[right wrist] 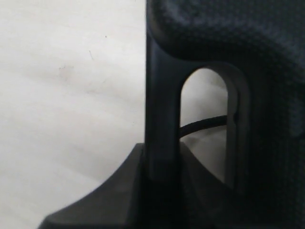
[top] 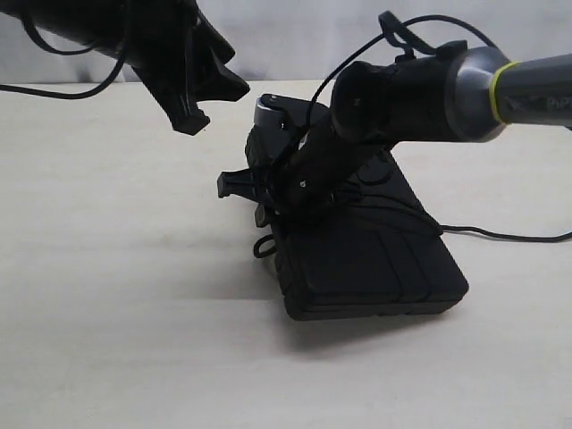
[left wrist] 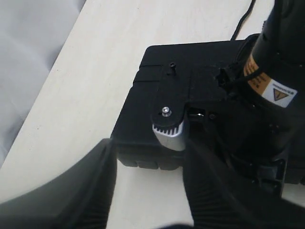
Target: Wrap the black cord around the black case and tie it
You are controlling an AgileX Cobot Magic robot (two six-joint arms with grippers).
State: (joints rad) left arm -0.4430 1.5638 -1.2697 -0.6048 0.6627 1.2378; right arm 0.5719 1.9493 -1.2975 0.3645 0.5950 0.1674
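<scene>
The black case [top: 375,255] is tilted on the pale table with its handle edge, to the left, held up off it. My right gripper [top: 268,192] reaches in from the right and is shut on the case's handle bar [right wrist: 162,105], which fills the space between the jaws. Through the handle slot a stretch of the black cord [right wrist: 205,125] shows. The cord [top: 500,236] also trails off the case to the right across the table, and it shows past the case [left wrist: 157,86] as a short length of cord [left wrist: 243,19]. My left gripper [top: 214,103] hangs open and empty in the air above and left of the case.
The right arm's thick body [top: 402,98] crosses over the far half of the case, with a thin glossy cable [top: 420,25] looping above it. A silver ribbed part of the right wrist [left wrist: 169,129] sits at the case's edge. Bare table [top: 116,268] spreads to the left and front.
</scene>
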